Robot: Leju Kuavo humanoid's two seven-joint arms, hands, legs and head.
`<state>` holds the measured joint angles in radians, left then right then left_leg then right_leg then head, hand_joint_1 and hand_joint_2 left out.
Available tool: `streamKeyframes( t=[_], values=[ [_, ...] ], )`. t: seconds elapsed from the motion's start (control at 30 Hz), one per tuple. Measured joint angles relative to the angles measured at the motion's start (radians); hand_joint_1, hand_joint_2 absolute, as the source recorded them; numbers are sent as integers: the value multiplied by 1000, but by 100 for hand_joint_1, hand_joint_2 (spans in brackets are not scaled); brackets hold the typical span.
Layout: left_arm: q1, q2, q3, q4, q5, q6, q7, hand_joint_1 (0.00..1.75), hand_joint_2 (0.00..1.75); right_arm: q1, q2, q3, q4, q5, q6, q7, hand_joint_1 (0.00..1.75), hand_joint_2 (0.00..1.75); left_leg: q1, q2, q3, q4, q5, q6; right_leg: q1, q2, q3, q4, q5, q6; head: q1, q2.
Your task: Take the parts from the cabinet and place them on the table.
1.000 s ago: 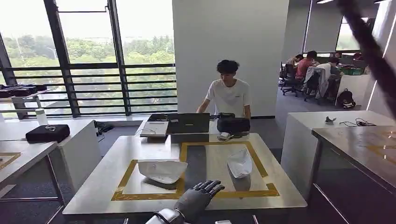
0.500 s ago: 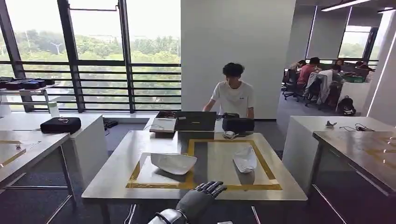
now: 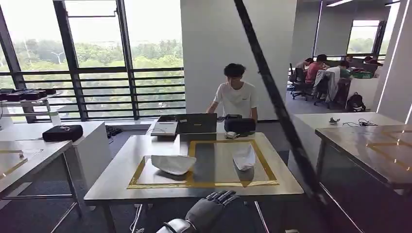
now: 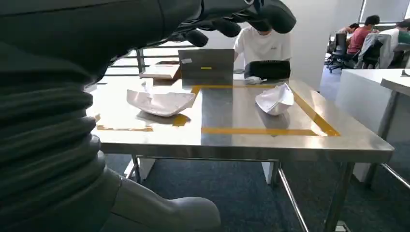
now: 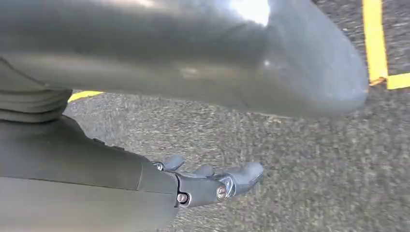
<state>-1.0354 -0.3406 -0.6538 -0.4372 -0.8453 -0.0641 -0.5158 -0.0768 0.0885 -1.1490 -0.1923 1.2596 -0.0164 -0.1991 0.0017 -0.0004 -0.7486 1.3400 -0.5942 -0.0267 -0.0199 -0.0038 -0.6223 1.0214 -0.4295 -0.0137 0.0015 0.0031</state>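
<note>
- Head view: two white parts, one wide [image 3: 173,164] and one narrow [image 3: 244,156], lie on the steel table [image 3: 116,182] inside yellow tape.
- I judge them light, thin, stiff shells; grip by an edge.
- My left hand [image 3: 209,208] hangs empty, fingers apart; my right hand [image 5: 212,182] likewise over carpet.

The table [image 3: 121,174] is brushed, reflective steel edged with matt yellow tape [image 3: 204,184]. Two white parts [image 3: 172,164] look like smooth moulded plastic. The floor [image 5: 290,159] is rough grey carpet.
</note>
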Motion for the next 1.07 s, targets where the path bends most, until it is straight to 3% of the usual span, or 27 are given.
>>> streamKeyframes(
  t=[0.07, 0.1, 0.13, 0.17, 0.2, 0.23, 0.3, 0.33, 0.37, 0.4, 0.43, 0.6, 0.67, 0.7, 0.73, 0.77, 0.8, 0.83, 0.87, 0.9, 0.93, 1.03, 1.07],
  values=[
    [6, 0, 0, 0, 0, -1, 0, 0, 175, 1, 0, 0, 0, 0, 0, 0, 0, 0, 0, 0, 51, -33, 57, 3, 0, 0, -26, 2, 20, 3, -1, 0],
    [6, -3, 0, -2, 0, -1, 0, 0, 175, 1, 0, 0, 0, 0, 0, 0, 0, 0, 0, 0, 109, -107, 92, 8, 0, 0, -41, 3, 31, 6, -1, 0],
    [5, -5, 0, -7, 1, -1, 0, 0, 175, 1, 0, 0, 0, 0, 0, 0, 0, 0, -1, 0, 180, -200, 100, 15, 0, 0, -50, 6, 41, 10, -2, 0],
    [5, -9, 0, -14, 1, -1, -1, 0, 175, 1, 0, 0, 0, 0, 0, 1, 0, 0, -4, 0, 229, -286, 51, 20, 1, 1, -55, 8, 49, 17, -2, 0],
    [5, -13, 0, -17, 2, -1, -3, 0, 175, 2, 0, 0, 0, 0, 0, 1, 0, 0, -9, -2, 248, -303, 50, 22, 0, 0, -54, 6, 57, 25, 0, 0],
    [4, -13, 0, -17, 2, -1, -3, 0, 175, 2, 0, 0, 0, 0, 0, 0, 0, 0, -10, -2, 237, -312, 53, 26, 1, 0, -52, 4, 64, 32, 1, 0],
    [5, -14, 0, -19, 8, -8, -10, 0, 175, 2, 0, 0, 0, 0, 0, 1, 0, 0, -14, -1, 227, -313, 68, 45, -3, 1, -52, -11, 85, 49, 0, 0],
    [5, -15, 0, -21, 11, -11, -16, 0, 175, 4, 0, 0, 0, 0, 0, 2, 0, 0, -5, 3, 223, -320, 85, 53, -7, 2, -57, -7, 79, 53, 0, 0],
    [5, -18, 0, -26, 14, -16, -21, 0, 175, 5, 0, 0, 0, 0, 0, 3, 0, 0, -5, 4, 215, -323, 98, 59, -6, 2, -71, 19, 29, 57, 0, -2],
    [5, -20, 0, -31, 18, -19, -23, 0, 0, 6, 1, 0, 0, 0, 0, 4, 0, 0, -5, 3, 200, -322, 111, 65, -6, 3, -91, 77, -37, 59, 4, -1],
    [5, -21, 0, -32, 18, -20, -23, 0, 0, 6, 1, 0, 0, 0, 0, 5, 0, 0, -5, 3, 195, -322, 115, 66, -6, 3, -98, 103, -59, 60, 4, -2],
    [5, -21, 0, -32, 18, -20, -23, 0, 0, 6, 1, 0, 0, 0, 0, 5, 0, 0, -5, 3, 195, -322, 115, 66, -6, 3, -98, 103, -59, 60, 4, -2],
    [5, -21, 0, -33, 18, -21, -23, 0, 0, 5, 1, 0, 0, 0, 0, 5, 0, 0, -5, 3, 191, -322, 118, 67, -6, 3, -103, 120, -73, 61, 4, -2],
    [5, -21, 0, -33, 18, -22, -23, 0, 0, 4, 1, 0, 0, 0, 0, 6, 0, 0, -6, 3, 184, -322, 124, 67, -6, 3, -112, 160, -101, 62, 4, -2],
    [8, -20, 0, -33, 18, -25, -23, 0, 0, 3, 1, -1, 0, 0, -2, 6, 0, 0, -8, 3, 166, -322, 135, 66, -5, 3, -128, 245, -139, 65, 5, -1],
    [9, -20, 0, -33, 18, -27, -24, 0, 0, 3, 1, -1, 0, 0, -3, 6, 0, 0, -8, 3, 159, -321, 139, 66, -5, 3, -129, 267, -138, 65, 5, -1],
    [12, -19, 0, -35, 26, -44, -34, 0, 175, 4, 1, -1, 0, 0, -17, -9, 0, 0, -8, 4, 128, -316, 159, 63, -4, 3, -93, 267, -64, 63, 6, -1],
    [11, -16, 0, -45, 31, -50, -41, 0, 175, 3, 1, -1, 0, -1, -34, -21, 0, 175, -8, 4, 103, -308, 175, 56, -3, 3, 40, 99, -30, 52, 7, -1],
    [12, -12, -1, -60, 30, -40, -41, 0, 175, 2, 0, -1, 0, -4, -35, -30, 0, 175, -14, 6, 95, -307, 186, 38, 7, 3, 92, -9, -80, 32, 6, -1],
    [12, -9, -1, -62, 29, -38, -40, 0, 175, 3, 0, -2, -1, -5, -34, -30, 0, 175, -13, 5, 94, -317, 180, 53, 9, 2, 88, -8, -75, 28, 4, -1],
    [13, -8, -1, -63, 29, -38, -40, 0, 175, 4, 0, -2, -1, -6, -34, -30, 0, 175, -11, 4, 96, -323, 193, 38, 11, 2, 88, -8, -71, 23, 4, -2],
    [14, -7, -1, -66, 29, -29, -36, 0, 175, 4, 0, -6, 0, -9, -23, -29, 0, 175, -10, 5, 100, -332, 221, 34, 12, 2, 80, -7, -61, 16, 4, -1],
    [15, -7, -1, -67, 28, -26, -31, 0, 175, 4, 0, -8, 0, -9, -20, -29, 0, 175, -10, 4, 98, -334, 225, 28, 12, 2, 77, -6, -59, 14, 4, -2]
  ],
)
